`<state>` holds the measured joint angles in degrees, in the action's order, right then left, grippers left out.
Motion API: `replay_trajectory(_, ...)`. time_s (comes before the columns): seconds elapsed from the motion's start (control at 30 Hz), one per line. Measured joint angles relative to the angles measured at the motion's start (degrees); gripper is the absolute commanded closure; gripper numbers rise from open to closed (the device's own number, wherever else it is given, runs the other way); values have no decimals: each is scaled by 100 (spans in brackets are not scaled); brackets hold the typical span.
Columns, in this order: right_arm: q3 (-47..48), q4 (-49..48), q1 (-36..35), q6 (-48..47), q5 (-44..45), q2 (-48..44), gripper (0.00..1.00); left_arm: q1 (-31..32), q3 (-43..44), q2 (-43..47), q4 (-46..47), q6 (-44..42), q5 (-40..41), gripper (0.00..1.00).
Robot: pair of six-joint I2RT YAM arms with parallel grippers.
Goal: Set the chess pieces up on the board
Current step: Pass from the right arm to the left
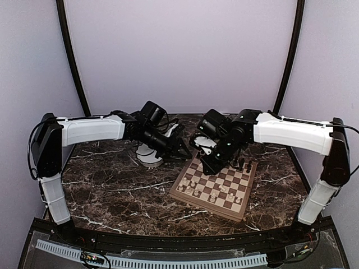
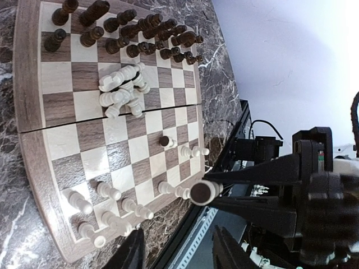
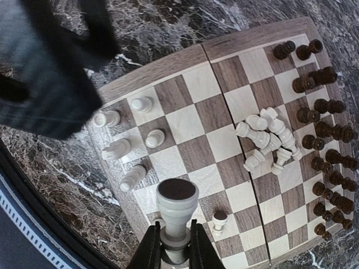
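Observation:
The board lies on the marble table, right of centre in the top view. Dark chess pieces crowd one edge. A heap of cream pieces lies toppled near the board's middle, and a few cream pieces stand at the opposite edge. My right gripper is shut on a cream chess piece, held above that edge with its dark felt base towards the camera. The left wrist view shows that same piece. My left gripper hovers beside the board, open, with nothing between its fingers.
A white scalloped bowl stands left of the board, under the left arm. One small cream pawn lies tipped on a square near the held piece. The table's near edge with cables runs close to the board.

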<state>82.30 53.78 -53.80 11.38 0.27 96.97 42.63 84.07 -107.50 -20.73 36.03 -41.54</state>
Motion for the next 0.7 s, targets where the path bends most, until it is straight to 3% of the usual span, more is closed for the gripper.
replay_trajectory(0.3, 271, -48, -219, -256, -177, 0, 90, 0, -63, -254, 688, 411, -903, 59)
replay_trajectory(0.7, 417, -111, -315, -385, -175, 0, 90, 2, -214, -317, 1056, 704, -1370, 70)
